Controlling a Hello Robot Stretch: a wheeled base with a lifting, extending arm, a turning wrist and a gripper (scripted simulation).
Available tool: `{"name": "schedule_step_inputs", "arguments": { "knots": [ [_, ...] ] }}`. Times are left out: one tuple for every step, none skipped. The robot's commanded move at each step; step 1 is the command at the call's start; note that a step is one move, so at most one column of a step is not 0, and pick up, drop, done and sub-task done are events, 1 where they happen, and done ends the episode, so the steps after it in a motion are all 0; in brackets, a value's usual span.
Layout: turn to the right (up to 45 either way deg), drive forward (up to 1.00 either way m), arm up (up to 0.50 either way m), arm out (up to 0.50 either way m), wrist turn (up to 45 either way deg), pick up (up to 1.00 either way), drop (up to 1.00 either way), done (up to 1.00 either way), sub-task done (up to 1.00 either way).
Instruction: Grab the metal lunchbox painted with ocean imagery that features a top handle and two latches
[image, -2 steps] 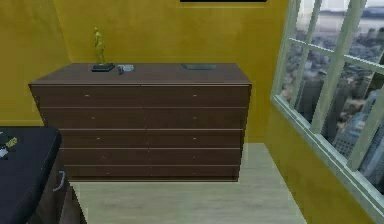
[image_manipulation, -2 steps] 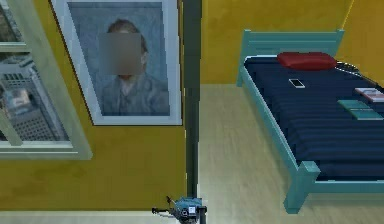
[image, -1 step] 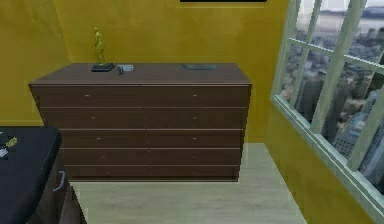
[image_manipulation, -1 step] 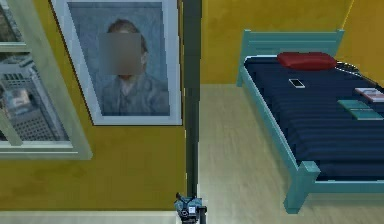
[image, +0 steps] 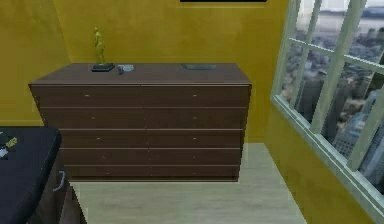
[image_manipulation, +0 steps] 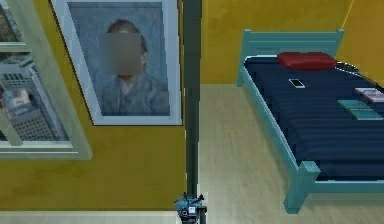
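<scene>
A dark wooden dresser (image: 140, 120) with several drawers stands against the yellow wall. On its top are a thin yellow statuette (image: 98, 45), a dark flat thing (image: 101, 68), a small grey thing (image: 125, 69) and a flat bluish thing (image: 199, 67). None of them has the shape of a box with a handle. My gripper (image_manipulation: 188, 206) is a small dark shape at the arm side view's bottom edge, low against the yellow wall. I cannot tell whether it holds anything.
A large window (image: 335, 80) runs along the forward view's right. A dark cabinet (image: 28, 175) fills the bottom left corner there. A framed portrait (image_manipulation: 122, 60) hangs beside a dark wall edge (image_manipulation: 191, 100). Beyond is a teal bed (image_manipulation: 310, 110) with a red pillow (image_manipulation: 306, 61) and small flat things.
</scene>
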Motion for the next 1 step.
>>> {"name": "schedule_step_inputs", "arguments": {
  "knots": [
    [0.0, 0.00, -0.30, 0.00, 0.0, 0.00, 0.00, 0.00, 0.00]
  ]
}}
